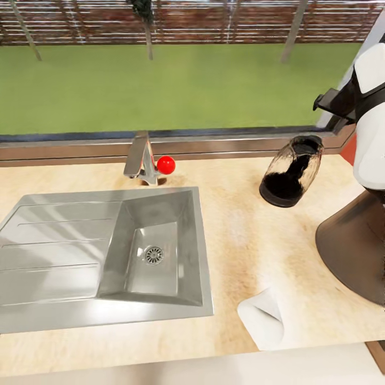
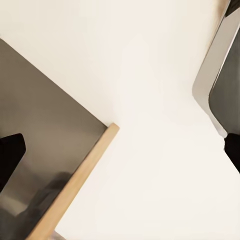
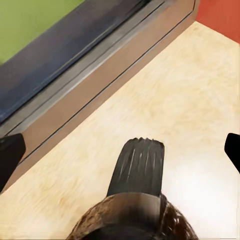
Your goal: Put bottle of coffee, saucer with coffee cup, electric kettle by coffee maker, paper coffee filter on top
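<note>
The electric kettle [image 1: 291, 171], clear glass on a black base, stands on the kitchen countertop [image 1: 240, 230] near the window ledge. Right of it rises the dark base of the coffee maker [image 1: 350, 251], cut off by the picture's edge. A white paper coffee filter [image 1: 262, 318] lies on the worktop near the front edge. My right gripper [image 3: 121, 152] hangs open just above the kettle's ribbed black handle [image 3: 137, 167], fingertips far apart. My left gripper [image 2: 120, 150] is open over a pale surface and a wooden edge. The bottle of coffee, saucer and coffee cup are out of view.
A steel sink [image 1: 203, 256] with a drainboard takes up the worktop's left half. Behind it stands a faucet [image 1: 140, 158] with a red knob [image 1: 166, 164]. A window ledge [image 1: 214, 144] runs along the back. My right arm [image 1: 369, 107] reaches over the coffee maker.
</note>
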Robot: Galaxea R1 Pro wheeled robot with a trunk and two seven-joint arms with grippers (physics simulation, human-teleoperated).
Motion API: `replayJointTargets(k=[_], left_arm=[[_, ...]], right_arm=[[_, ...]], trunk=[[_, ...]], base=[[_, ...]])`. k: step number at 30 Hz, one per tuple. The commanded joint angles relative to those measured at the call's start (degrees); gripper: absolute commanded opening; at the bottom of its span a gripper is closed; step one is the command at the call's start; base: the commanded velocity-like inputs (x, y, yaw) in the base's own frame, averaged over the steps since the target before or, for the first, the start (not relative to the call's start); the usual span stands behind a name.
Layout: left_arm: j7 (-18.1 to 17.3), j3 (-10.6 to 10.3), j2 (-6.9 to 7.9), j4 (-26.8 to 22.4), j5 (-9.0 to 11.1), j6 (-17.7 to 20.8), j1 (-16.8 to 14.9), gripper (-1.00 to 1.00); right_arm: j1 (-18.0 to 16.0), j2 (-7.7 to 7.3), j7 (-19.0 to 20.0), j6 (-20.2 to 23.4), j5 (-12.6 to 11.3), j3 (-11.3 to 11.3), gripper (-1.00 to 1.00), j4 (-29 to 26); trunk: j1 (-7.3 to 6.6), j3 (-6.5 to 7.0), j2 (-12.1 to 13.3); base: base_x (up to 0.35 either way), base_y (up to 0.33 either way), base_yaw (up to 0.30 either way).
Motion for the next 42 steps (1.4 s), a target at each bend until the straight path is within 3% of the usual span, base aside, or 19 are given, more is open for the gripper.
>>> replayJointTargets(k=[1, 5, 10, 15, 29, 42], left_arm=[[-0.47, 0.48, 0.07, -0.05, 0.09, 0.02, 0.03, 1.00], [-0.47, 0.50, 0.22, -0.07, 0.08, 0.02, 0.03, 1.00], [-0.47, 0.50, 0.26, -0.13, -0.03, 0.08, 0.03, 1.00], [-0.47, 0.56, 0.26, -0.13, -1.89, 0.07, 0.03, 1.00], [-0.47, 0.68, 0.17, -0.14, -2.70, 0.01, 0.03, 1.00], [-0.47, 0.68, 0.26, -0.21, -2.78, 0.01, 0.03, 1.00]], right_arm=[[-0.05, 0.55, -0.28, 1.05, -0.30, -0.19, 1.00, -0.57], [-0.05, 1.90, -0.49, 1.37, -0.23, -0.24, 1.00, -0.31], [-0.05, 1.91, -0.63, 1.37, -0.18, -0.24, 1.00, -0.10], [-0.05, 1.88, -0.64, 1.37, -0.17, -0.19, 1.00, -0.09], [-0.05, 2.00, -0.89, 1.33, 0.12, -0.15, 1.00, -0.11], [-0.05, 2.09, -0.43, 1.37, 0.54, 0.00, 1.00, -0.14]], trunk=[[-0.21, 0.14, 0.37], [-1.09, 0.86, 1.98], [-2.19, 1.75, 3.98], [-3.28, 2.65, 5.99], [-3.28, 2.65, 5.99], [-3.28, 2.65, 5.99]], base=[[0.000, 0.000, 0.000], [0.000, 0.000, 0.000], [0.000, 0.000, 0.000], [0.000, 0.000, 0.000], [-0.008, 0.000, 0.000], [-0.251, 0.028, 0.000]])
